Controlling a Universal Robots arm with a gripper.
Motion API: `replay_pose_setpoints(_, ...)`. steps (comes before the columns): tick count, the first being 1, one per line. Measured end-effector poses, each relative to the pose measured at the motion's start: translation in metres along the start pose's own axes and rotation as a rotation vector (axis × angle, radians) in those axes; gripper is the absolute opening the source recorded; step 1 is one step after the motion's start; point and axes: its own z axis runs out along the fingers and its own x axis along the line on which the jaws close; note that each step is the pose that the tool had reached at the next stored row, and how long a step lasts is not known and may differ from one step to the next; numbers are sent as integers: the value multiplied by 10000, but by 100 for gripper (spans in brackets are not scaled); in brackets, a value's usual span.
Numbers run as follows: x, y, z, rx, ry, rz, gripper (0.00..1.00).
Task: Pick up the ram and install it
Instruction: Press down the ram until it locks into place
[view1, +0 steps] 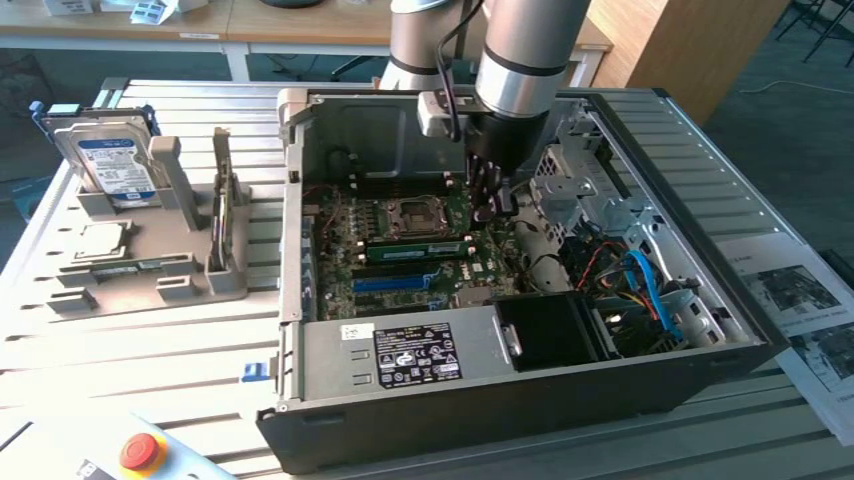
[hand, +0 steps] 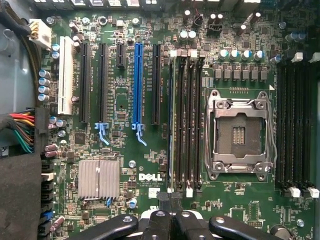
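Observation:
A green ram stick (view1: 416, 248) sits on edge in a memory slot beside the empty processor socket (view1: 407, 213) on the motherboard inside the open computer case (view1: 534, 400). My gripper (view1: 490, 205) hangs inside the case, just off that stick's end toward the exterior view's right. Its black fingers (hand: 159, 220) are shut together with nothing visible between them. In the wrist view the gripper (hand: 172, 207) is over the end of the bank of memory slots (hand: 185, 120), next to the socket (hand: 240, 132). Another ram stick (view1: 222, 200) stands upright in the grey holder (view1: 134, 275) outside the case.
The grey holder on the exterior view's left also carries a silver hard drive (view1: 114, 165) and a square processor chip (view1: 100, 240). The case walls, drive cage (view1: 587, 195) and blue cables (view1: 647, 285) crowd the gripper on the exterior view's right. A red stop button (view1: 140, 450) sits at the front.

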Motion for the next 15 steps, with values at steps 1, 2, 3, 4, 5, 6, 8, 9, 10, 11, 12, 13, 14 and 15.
replay_pose_setpoints(1,0,0,8,0,1,0,10)
replay_pose_setpoints(2,0,0,16,1,3,0,10)
replay_pose_setpoints(3,0,0,24,1,3,1,10)
replay_pose_setpoints(4,0,0,33,2,3,0,10)
replay_pose_setpoints(5,-1,-1,41,3,4,0,10)
replay_pose_setpoints(6,-1,0,49,3,5,0,10)
replay_pose_setpoints(8,-1,-1,66,5,6,0,10)
replay_pose_setpoints(9,-1,-1,74,5,6,0,10)
replay_pose_setpoints(10,-1,-1,82,6,7,0,10)
replay_pose_setpoints(11,-1,-1,89,6,8,0,10)
replay_pose_setpoints(12,-1,-1,97,7,9,0,10)
replay_pose_setpoints(13,-2,-1,104,8,10,0,10)
replay_pose_setpoints(14,-2,-1,112,8,12,0,10)
replay_pose_setpoints(15,-2,-1,120,8,13,0,10)
